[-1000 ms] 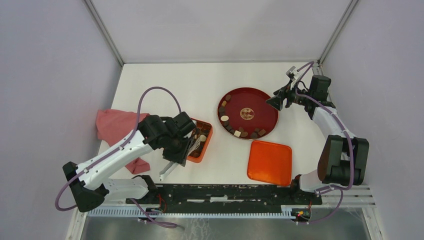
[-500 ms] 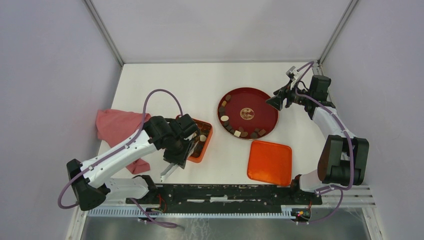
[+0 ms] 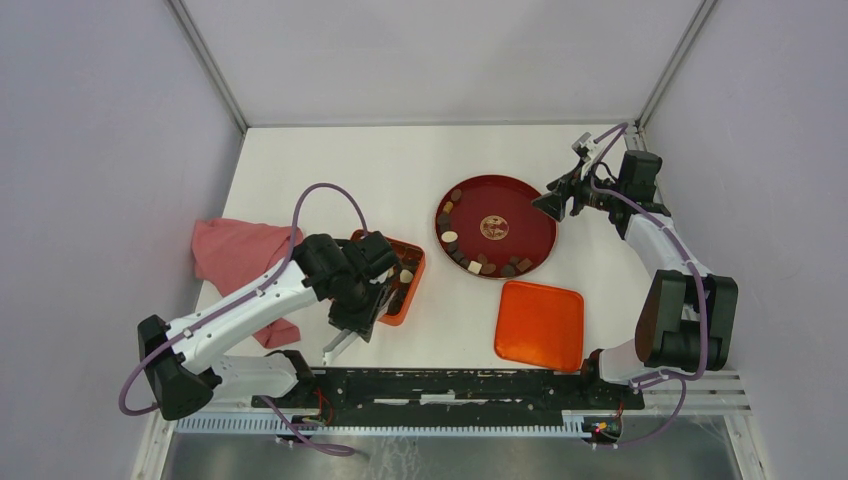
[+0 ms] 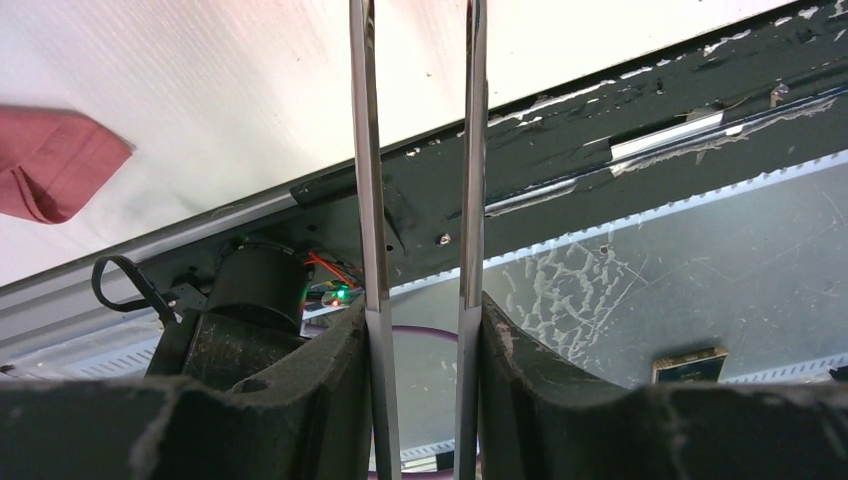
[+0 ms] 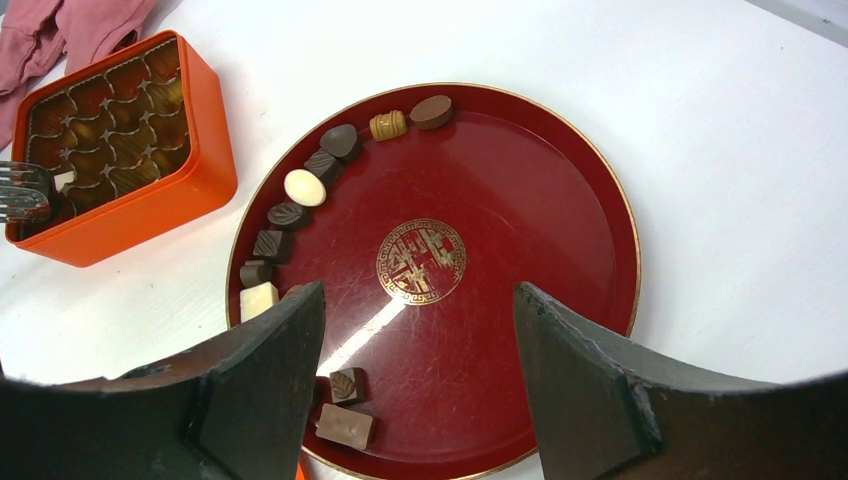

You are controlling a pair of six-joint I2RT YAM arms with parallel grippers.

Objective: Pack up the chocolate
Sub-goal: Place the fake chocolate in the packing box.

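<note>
Several chocolate pieces (image 3: 470,262), dark, mid brown and cream (image 5: 305,187), lie along the left rim of the round dark-red plate (image 3: 525,215) (image 5: 560,190). The orange compartmented box (image 3: 412,290) (image 5: 150,215) stands to the plate's left, with a cream piece (image 5: 65,180) in one cell. My left gripper (image 3: 362,305) (image 4: 420,310) hangs over the box's near left corner, shut on metal tongs (image 3: 338,345) (image 4: 365,150) that reach toward the box. My right gripper (image 3: 552,205) (image 5: 418,295) stands open over the plate's right rim, holding nothing.
The orange box lid (image 3: 540,325) lies near the plate, toward the front. A pink cloth (image 3: 235,250) (image 4: 50,175) (image 5: 80,20) is crumpled left of the box. The black base rail (image 3: 450,385) (image 4: 600,140) runs along the near edge.
My left arm has shifted a little down and toward the near edge, carrying the tongs with it. The right arm has not moved.
</note>
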